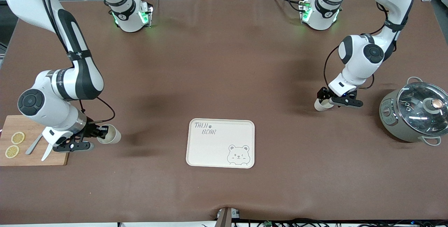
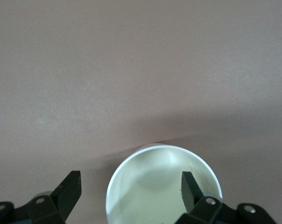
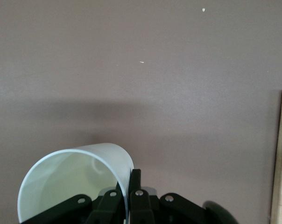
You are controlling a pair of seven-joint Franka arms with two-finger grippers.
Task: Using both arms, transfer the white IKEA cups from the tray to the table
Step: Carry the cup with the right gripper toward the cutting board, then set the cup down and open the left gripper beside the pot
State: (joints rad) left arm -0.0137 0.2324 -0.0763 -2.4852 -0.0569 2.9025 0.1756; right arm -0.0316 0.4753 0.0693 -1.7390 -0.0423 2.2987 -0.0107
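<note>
We see the tray (image 1: 220, 143) flat on the table (image 1: 224, 62), near the middle of the edge closest to the front camera, with bare brown surface open on every side of it.

The left gripper (image 1: 329, 101) is low over the table toward the left arm's end, between the tray and the pot (image 1: 414, 111). Its fingers (image 2: 190, 189) are spread; one sits inside the left cup (image 2: 163, 186), the other outside, and neither presses the wall. This cup stands upright on the table, well apart from the tray and the pot.

The right gripper (image 1: 99, 132) hangs beside the cutting board (image 1: 33, 141) at the right arm's end. Its fingers (image 3: 134, 184) pinch the rim wall of the right cup (image 1: 109, 134), which is tilted sideways, mouth toward the gripper
</note>
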